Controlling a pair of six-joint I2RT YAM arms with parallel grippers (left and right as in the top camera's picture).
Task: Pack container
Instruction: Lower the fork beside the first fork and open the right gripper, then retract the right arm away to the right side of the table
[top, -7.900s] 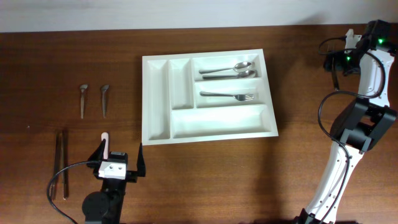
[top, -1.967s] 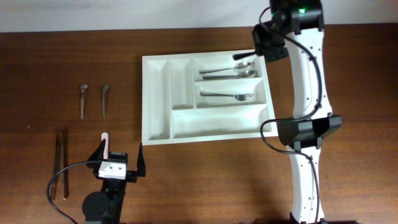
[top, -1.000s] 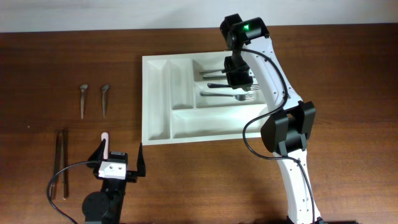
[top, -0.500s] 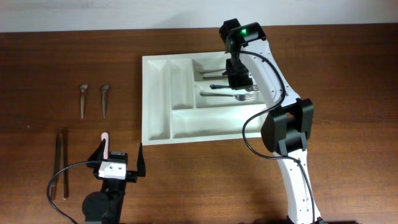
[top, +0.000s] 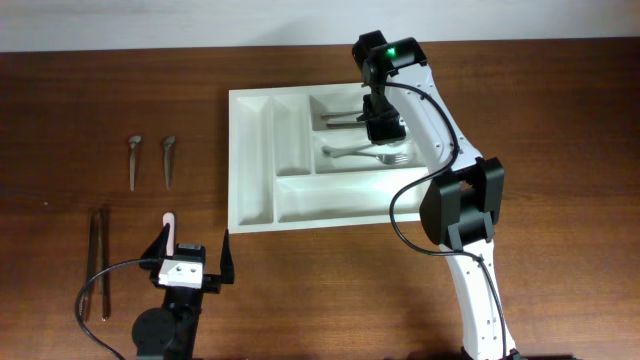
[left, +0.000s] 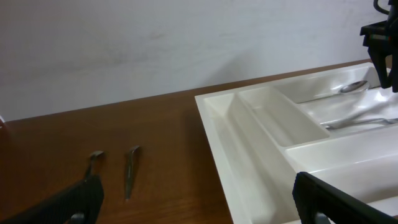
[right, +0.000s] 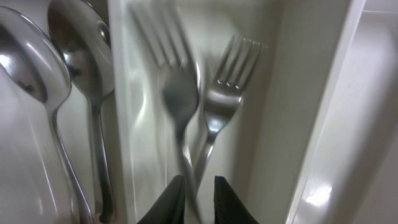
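The container (top: 252, 160) is a white cutlery tray at the table's middle. My right gripper (top: 381, 128) hangs over its middle long compartment. In the right wrist view the right gripper (right: 199, 186) has its fingers a little apart, and a blurred fork (right: 177, 99) slips out between them. That fork lies partly across a still fork (right: 221, 106). Two spoons (right: 81, 62) rest in the neighbouring compartment. My left gripper (top: 196, 250) sits open and empty near the front left, facing the container (left: 249, 143).
Two short utensils (top: 133, 160) (top: 168, 158) lie on the wood left of the tray. Two long thin pieces (top: 98, 262) lie at the front left beside the left arm. The tray's lowest long compartment and both narrow ones hold nothing.
My right gripper's fingers have parted slightly. The fork it carried above the middle compartment now drops beside the fork lying there. The left arm has not moved.
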